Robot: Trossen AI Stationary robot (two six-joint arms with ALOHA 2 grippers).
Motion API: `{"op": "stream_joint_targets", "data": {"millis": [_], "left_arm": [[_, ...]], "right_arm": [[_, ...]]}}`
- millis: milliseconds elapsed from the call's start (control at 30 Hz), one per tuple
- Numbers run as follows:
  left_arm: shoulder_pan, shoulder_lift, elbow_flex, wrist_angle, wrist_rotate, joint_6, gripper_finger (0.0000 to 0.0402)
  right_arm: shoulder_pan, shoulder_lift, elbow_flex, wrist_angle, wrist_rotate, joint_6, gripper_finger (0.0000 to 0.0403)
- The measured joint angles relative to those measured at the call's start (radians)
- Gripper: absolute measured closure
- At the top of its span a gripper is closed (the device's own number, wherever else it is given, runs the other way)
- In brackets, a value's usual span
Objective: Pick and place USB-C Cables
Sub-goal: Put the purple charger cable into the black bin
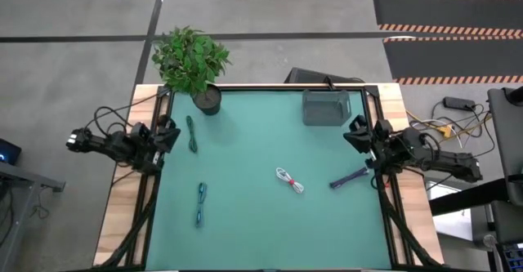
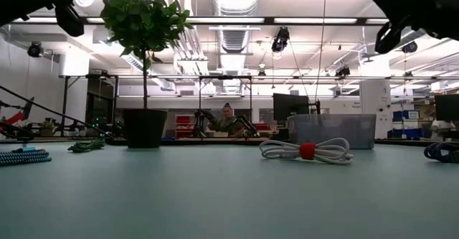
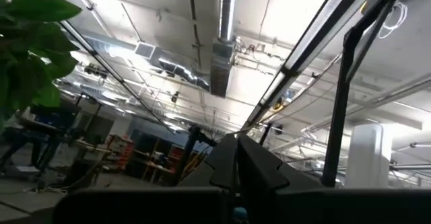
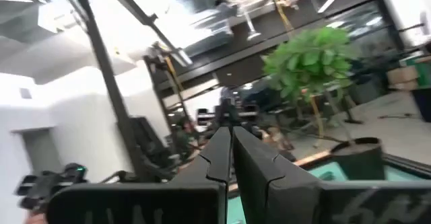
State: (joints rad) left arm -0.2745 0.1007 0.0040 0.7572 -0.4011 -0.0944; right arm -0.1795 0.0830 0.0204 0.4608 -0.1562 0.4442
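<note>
While both arms sit folded back at opposite edges of the green bench (image 1: pixel 261 223), the four cables lie untouched on its surface. The left gripper (image 1: pixel 167 133) rests at the bench's left edge, and its wrist view shows the jaws pressed together, pointing up toward the ceiling. The right gripper (image 1: pixel 357 133) is at the right edge, and its jaws likewise meet tip to tip with nothing between them. The dark green cable (image 1: pixel 191 133) lies stretched out near the left gripper, just below the potted plant (image 1: pixel 192 60) that stands in the bench's far left corner. The light blue cable (image 1: pixel 200 204) lies farther toward the near edge on the left half. The white cable with red tie (image 1: pixel 289 180) sits right of centre, coiled in a flat loop; in the low view it (image 2: pixel 307 151) shows in the foreground. The dark blue-purple cable (image 1: pixel 350 178) lies at a slant close to the right edge, near the right gripper. A clear bin (image 1: pixel 326 107) stands in the far right corner, apart from all the cables. Beyond the bench, a person (image 2: pixel 228 118) is seated in the room.
</note>
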Motion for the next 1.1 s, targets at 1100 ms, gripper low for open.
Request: {"op": "stream_joint_targets", "data": {"millis": [1100], "left_arm": [[0.000, 0.696, 0.122, -0.013, -0.057, -0.373, 0.0402]], "right_arm": [[0.160, 0.719, 0.529, -0.737, 0.175, 0.152, 0.0394]]}}
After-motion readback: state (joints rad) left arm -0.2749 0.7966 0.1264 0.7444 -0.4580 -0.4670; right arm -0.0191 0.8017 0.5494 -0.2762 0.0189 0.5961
